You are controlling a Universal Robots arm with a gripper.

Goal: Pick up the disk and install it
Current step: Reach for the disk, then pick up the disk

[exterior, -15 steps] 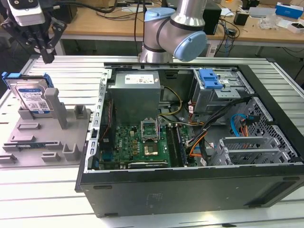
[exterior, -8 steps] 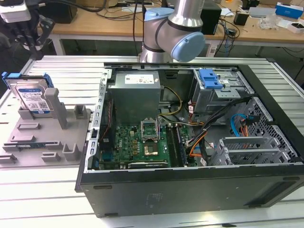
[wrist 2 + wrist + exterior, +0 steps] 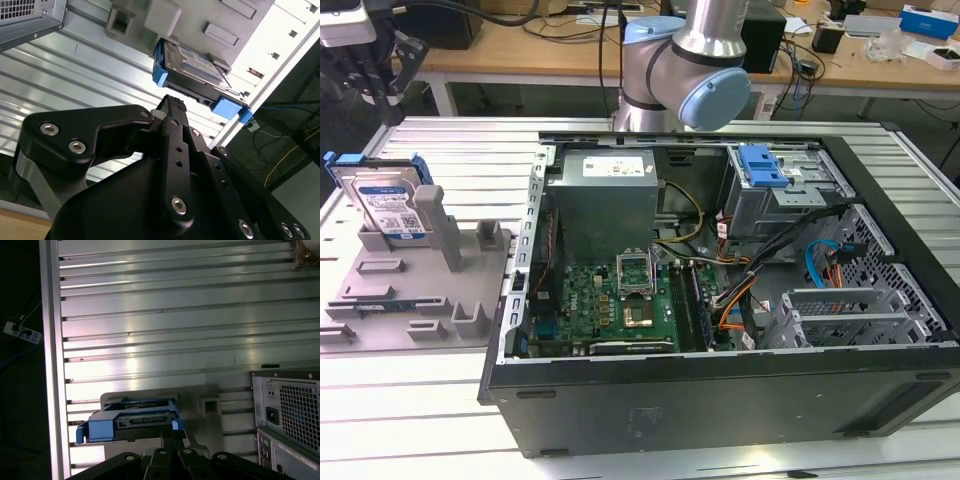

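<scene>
The disk (image 3: 386, 202) stands on edge in a grey fixture (image 3: 410, 290) at the exterior view's left, a silver drive with a white-and-blue label in a bright blue carrier. My gripper (image 3: 385, 95) hangs above and behind it, apart from it, with its fingertips together and nothing between them. In the second wrist view the gripper (image 3: 172, 104) points at the disk (image 3: 192, 64), a short gap away. The first wrist view looks along the gripper (image 3: 172, 436) at the connector edge of the disk (image 3: 132, 422).
An open computer case (image 3: 720, 300) lies on the slatted aluminium table (image 3: 460, 150), at the exterior view's right of the fixture. It holds a power supply (image 3: 600, 200), a motherboard (image 3: 620, 300) and a drive cage with a blue latch (image 3: 765, 165). The arm's base (image 3: 680, 70) stands behind the case.
</scene>
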